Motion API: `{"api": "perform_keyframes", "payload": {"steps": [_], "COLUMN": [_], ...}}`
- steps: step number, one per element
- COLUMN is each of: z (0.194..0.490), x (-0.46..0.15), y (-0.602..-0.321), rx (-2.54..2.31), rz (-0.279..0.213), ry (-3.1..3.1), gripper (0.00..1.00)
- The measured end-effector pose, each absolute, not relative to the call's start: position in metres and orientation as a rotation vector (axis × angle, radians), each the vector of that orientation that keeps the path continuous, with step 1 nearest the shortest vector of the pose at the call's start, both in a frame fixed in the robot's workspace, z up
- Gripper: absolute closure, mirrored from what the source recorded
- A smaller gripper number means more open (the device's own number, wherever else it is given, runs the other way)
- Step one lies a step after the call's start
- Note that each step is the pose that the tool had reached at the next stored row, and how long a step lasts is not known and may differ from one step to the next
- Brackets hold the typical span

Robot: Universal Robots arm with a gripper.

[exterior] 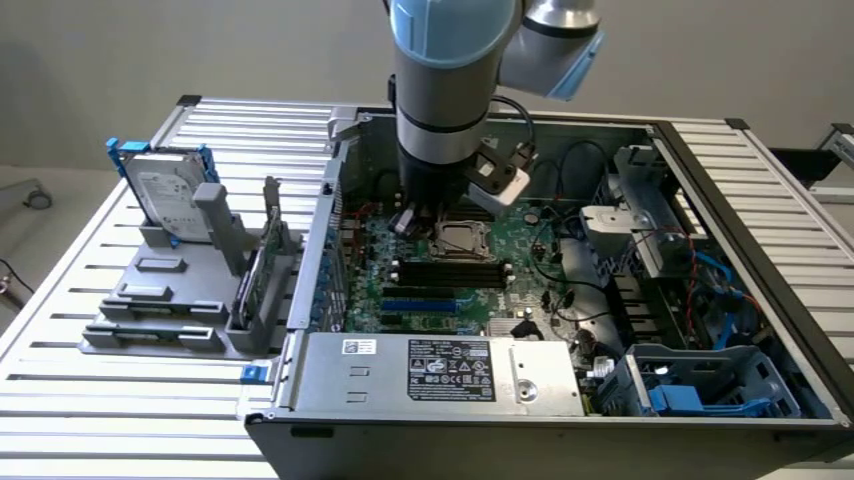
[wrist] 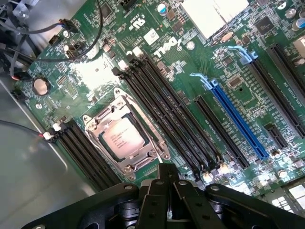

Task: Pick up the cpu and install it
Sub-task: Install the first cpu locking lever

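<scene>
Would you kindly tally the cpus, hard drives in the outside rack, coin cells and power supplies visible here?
cpu: 1
hard drive: 1
coin cell: 1
power supply: 1
Total: 4

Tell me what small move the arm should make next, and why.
Probably lower the pincer a little, to push the socket's lever down. The cpu already lies in the socket, inside its metal frame, and the pincer is shut, seemingly on nothing, close above the motherboard beside that socket.
</scene>
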State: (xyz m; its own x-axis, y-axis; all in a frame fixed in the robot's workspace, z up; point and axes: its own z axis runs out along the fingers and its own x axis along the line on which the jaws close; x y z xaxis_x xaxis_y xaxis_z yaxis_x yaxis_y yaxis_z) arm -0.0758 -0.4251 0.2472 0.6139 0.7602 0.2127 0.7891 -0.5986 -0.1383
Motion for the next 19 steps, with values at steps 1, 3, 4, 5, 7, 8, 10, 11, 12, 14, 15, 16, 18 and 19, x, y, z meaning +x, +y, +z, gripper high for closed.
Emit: {"api": "perform_keyframes", "payload": {"steps": [1,3,4,5,7,8,10,11,12,14,15,16,18,19], "z": [0.247,0.245,0.244,0.242,0.238,0.236,0.233,0.231,0.229,0.225,0.223,0.222,0.218,0.216], "x": [-0.075,-0.073,-0.074,-0.073,-0.073,-0.073,-0.074,-0.075,-0.076,-0.079,-0.081,-0.081,-0.082,-0.082], "y": [-0.426,-0.426,-0.426,-0.426,-0.426,-0.426,-0.426,-0.426,-0.426,-0.426,-0.426,-0.425,-0.424,-0.424], "rx": [-2.621,-2.62,-2.619,-2.619,-2.619,-2.619,-2.619,-2.619,-2.619,-2.619,-2.619,-2.619,-2.619,-2.619], "rz": [-0.194,-0.195,-0.196,-0.196,-0.196,-0.196,-0.196,-0.196,-0.197,-0.196,-0.197,-0.197,-0.197,-0.198], "ry": [-1.276,-1.276,-1.275,-1.275,-1.275,-1.275,-1.275,-1.275,-1.275,-1.275,-1.275,-1.275,-1.276,-1.276], "gripper": [0.89,0.89,0.89,0.89,0.89,0.89,0.89,0.89,0.89,0.89,0.89,0.89,0.89,0.89]}}
